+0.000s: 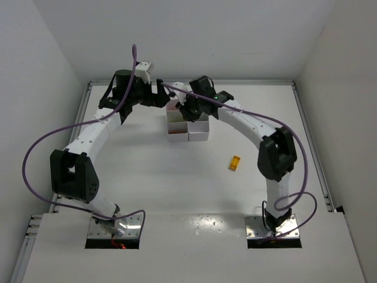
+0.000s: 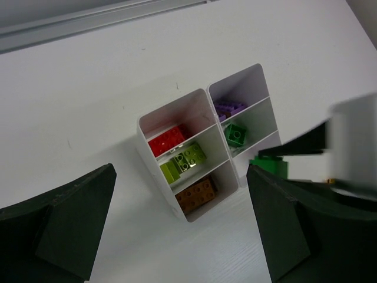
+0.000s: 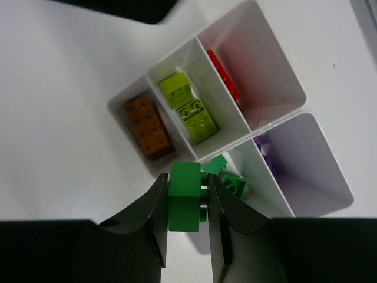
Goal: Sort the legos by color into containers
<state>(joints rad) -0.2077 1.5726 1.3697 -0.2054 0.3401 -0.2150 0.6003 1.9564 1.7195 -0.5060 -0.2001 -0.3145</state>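
1. Gripping w/ R gripper (image 3: 187, 180): jaws clamped on a small dark-green studded plastic brick (image 3: 184, 206).
2. I see that brick at the edge of the white six-compartment plastic container block (image 3: 268, 125), next to the compartment w/ other dark-green bricks (image 3: 234, 184).
3. L gripper (image 1: 160, 96) is spread wide, empty, just beside the block.
4. One yellow-orange brick (image 1: 235, 163) lies alone on the white table (image 1: 177, 188), well apart from the block.
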